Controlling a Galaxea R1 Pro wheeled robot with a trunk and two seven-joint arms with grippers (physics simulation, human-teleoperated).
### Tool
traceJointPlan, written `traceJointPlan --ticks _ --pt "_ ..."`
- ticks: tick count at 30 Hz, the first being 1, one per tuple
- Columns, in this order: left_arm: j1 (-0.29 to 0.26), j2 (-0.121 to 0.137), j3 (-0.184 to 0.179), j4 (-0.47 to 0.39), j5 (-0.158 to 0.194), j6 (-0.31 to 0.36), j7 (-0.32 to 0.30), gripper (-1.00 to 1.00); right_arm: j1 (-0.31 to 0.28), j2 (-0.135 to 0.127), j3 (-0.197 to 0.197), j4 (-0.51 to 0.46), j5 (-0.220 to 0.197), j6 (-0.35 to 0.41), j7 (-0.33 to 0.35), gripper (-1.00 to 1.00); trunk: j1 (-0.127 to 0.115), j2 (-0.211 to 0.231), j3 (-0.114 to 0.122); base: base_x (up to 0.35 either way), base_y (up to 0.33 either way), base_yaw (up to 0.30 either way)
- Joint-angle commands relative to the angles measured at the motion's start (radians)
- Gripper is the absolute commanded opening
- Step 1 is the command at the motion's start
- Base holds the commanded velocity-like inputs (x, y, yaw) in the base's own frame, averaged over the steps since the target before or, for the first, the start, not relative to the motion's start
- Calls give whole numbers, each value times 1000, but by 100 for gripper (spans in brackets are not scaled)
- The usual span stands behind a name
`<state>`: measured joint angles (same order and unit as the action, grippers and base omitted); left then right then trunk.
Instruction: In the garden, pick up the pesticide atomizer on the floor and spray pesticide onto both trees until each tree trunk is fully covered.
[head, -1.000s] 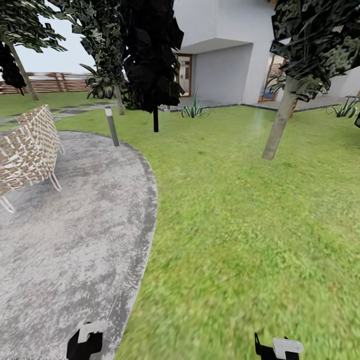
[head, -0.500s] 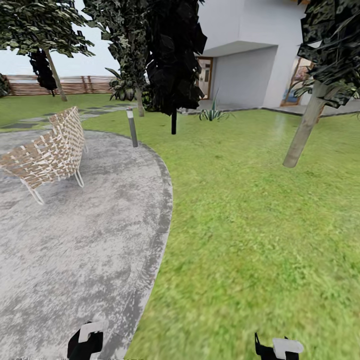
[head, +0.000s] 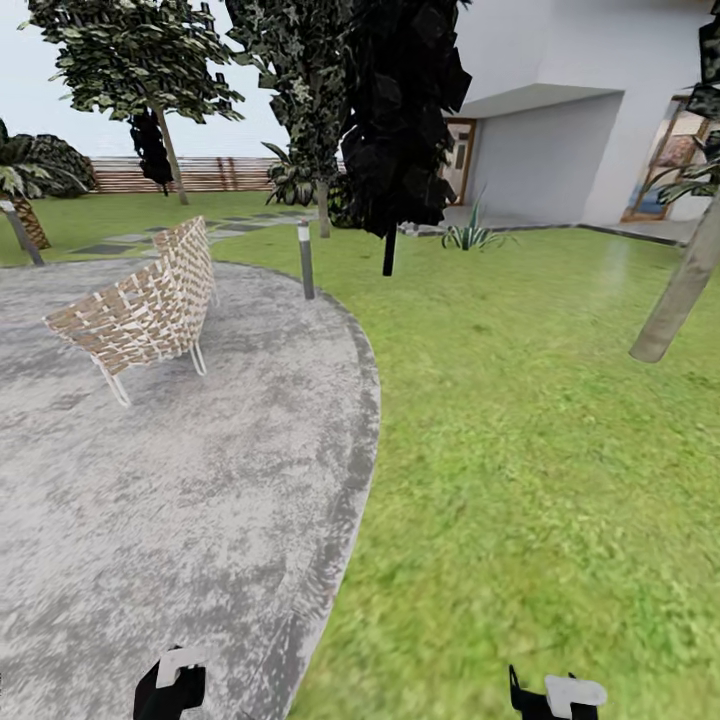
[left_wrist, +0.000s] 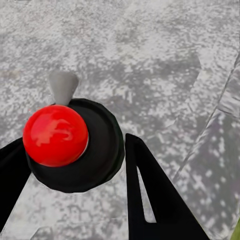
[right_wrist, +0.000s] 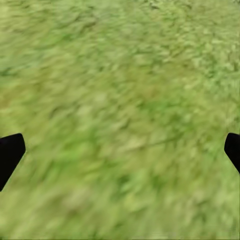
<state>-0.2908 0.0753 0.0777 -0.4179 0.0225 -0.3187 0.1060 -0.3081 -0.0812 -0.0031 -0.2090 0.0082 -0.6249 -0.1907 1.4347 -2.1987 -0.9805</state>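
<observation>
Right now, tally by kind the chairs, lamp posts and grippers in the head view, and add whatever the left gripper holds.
Woven chair: 1
Lamp posts: 2
Grippers, left gripper and right gripper: 2
Atomizer, between the left gripper's fingers: 1
Total: 6

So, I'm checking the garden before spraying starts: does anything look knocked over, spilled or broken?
Nothing stands out. The woven chair stands upright on the grey paving, the short lamp post is straight, and the lawn looks unmarked. The pale tree trunk leans, rooted in grass.
</observation>
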Motion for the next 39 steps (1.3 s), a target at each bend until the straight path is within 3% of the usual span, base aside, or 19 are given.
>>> traceJointPlan --ticks 1,15,39 --pt "-1 0 0 1 2 -3 1 -100 0 0 0 0 1 -3 -3 100 0 0 0 340 0 246" --pt "-1 0 -1 2 2 -5 1 -100 0 0 0 0 1 -3 -2 100 0 0 11 340 0 238" --pt "-1 0 -1 2 4 -5 1 -100 0 0 0 0 2 -3 -1 100 0 0 12 340 0 17"
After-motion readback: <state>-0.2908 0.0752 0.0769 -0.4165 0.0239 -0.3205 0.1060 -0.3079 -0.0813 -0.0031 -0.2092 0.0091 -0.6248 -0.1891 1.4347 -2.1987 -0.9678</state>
